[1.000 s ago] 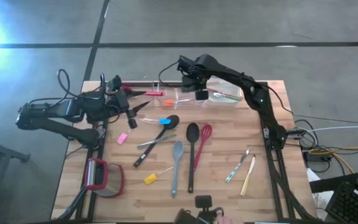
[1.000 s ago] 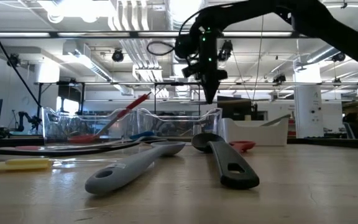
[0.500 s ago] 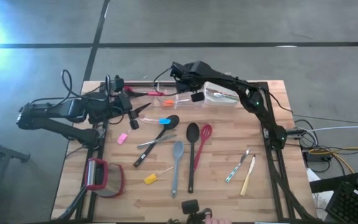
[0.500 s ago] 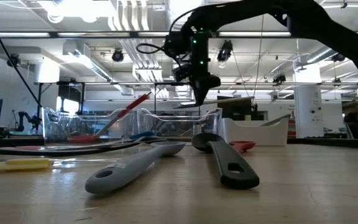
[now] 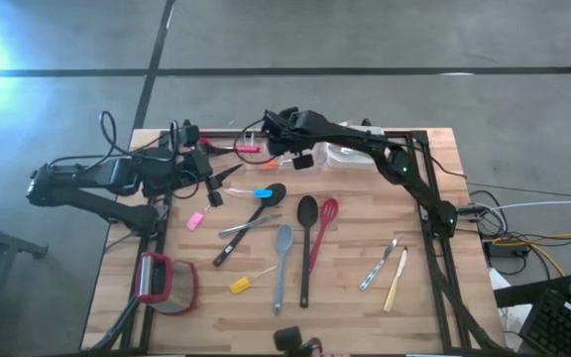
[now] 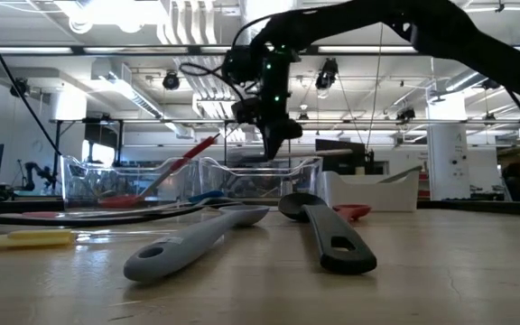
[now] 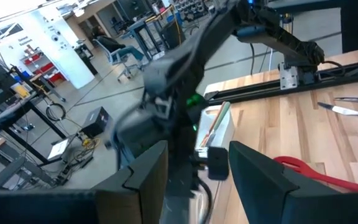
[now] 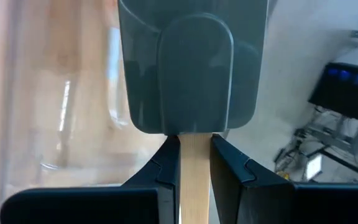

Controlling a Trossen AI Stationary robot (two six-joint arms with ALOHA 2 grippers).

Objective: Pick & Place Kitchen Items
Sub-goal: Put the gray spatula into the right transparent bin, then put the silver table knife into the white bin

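A: What does the desk (image 5: 434, 268) look like, and the room around it?

B: It is a pale wooden butcher-block top with a dark frame, standing on a grey floor. The low view looks past it into a large workshop hall with white ceiling ducts and bright strip lights.

A: How many things lie on it?

B: Two black spoons, one with its bowl near the middle (image 5: 305, 238) and one lying aslant to its left (image 5: 251, 220). One grey spatula (image 5: 282, 260) lies between them, one red slotted spatula (image 5: 322, 226) just right of the first spoon. Near the right edge lie one metal piece of cutlery (image 5: 378, 266) and one wooden one (image 5: 397, 281), side by side. The small pieces: one yellow (image 5: 239, 286), one pink (image 5: 195, 220), one blue (image 5: 263, 192). A red-framed round object (image 5: 168, 282) sits at the near left corner. At the far edge stand a clear tub (image 6: 197, 178) and a white tub (image 6: 368, 190).

A: And the claws?

B: The right claw (image 5: 287, 142) hangs above the clear tub, clamped on a spatula with a wooden handle (image 8: 190, 180) and a grey-green blade (image 8: 193, 62); its dark fingers (image 8: 229, 163) press the handle on both sides. The left claw (image 5: 216, 178) waits at the desk's left side, its fingers (image 7: 253, 171) apart and holding nothing.
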